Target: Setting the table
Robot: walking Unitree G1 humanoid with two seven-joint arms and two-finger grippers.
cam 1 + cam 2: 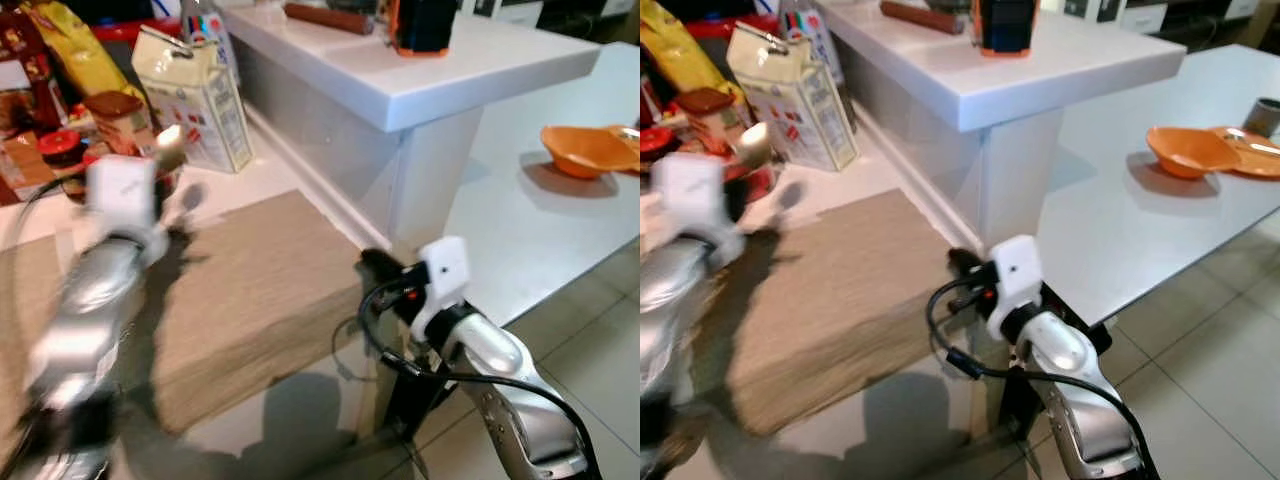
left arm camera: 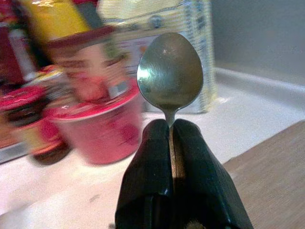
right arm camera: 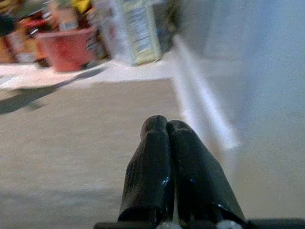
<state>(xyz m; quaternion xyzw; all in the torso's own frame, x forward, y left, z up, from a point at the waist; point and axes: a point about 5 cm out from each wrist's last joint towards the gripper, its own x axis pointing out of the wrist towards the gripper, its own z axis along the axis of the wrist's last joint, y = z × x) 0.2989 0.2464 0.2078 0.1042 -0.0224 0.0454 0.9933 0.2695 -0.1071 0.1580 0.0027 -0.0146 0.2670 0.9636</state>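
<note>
While the left arm is blurred in the head views, the left wrist view is clear enough: the left claw (image 2: 171, 131) is pinching a metal spoon (image 2: 170, 71) by the handle, bowl of the spoon sticking straight out past the fingertips. It's held in the air over the back part of the surface (image 1: 270, 165), just above the far edge of the tan placemat (image 1: 250, 290).

Behind the spoon, along the back edge of the surface, there's a bunch of groceries: a red cup-style tub (image 2: 97, 129) with a printed lid, a dark jar with a red cap (image 1: 62, 147), a white milk-type carton (image 1: 195, 95) with its top folded shut, and a yellow bag (image 1: 75, 45). Can't see inside any of them.

The right claw (image 3: 167, 126) has its fingers pressed together with nothing between them, sitting at the placemat's right edge, close to the white raised counter (image 1: 400, 70).

Off to the right on the white table (image 1: 1140, 220) there's an orange bowl (image 1: 1188, 150), looks empty, just beside an orange plate (image 1: 1250, 150) with a utensil lying on it.
</note>
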